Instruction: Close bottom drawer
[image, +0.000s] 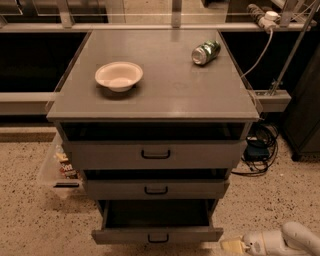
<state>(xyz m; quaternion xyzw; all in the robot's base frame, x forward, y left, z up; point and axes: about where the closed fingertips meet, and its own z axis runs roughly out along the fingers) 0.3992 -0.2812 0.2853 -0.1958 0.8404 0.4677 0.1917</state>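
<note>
The grey cabinet (155, 80) has three drawers. The bottom drawer (157, 234) is pulled well out, its dark inside showing, with a small black bar handle (158, 239) on its low front panel. The middle drawer (156, 189) and the top drawer (155, 155) stand slightly out. My gripper (235, 245) is at the bottom right edge of the camera view, on the white arm (285, 240), low by the floor and just right of the bottom drawer's front right corner. It holds nothing that I can see.
A white bowl (119, 76) and a green can (206, 52) lying on its side sit on the cabinet top. A clear bin with snacks (61, 167) stands left of the cabinet. Cables and a power box (257, 150) lie at the right, by a dark cabinet (305, 115).
</note>
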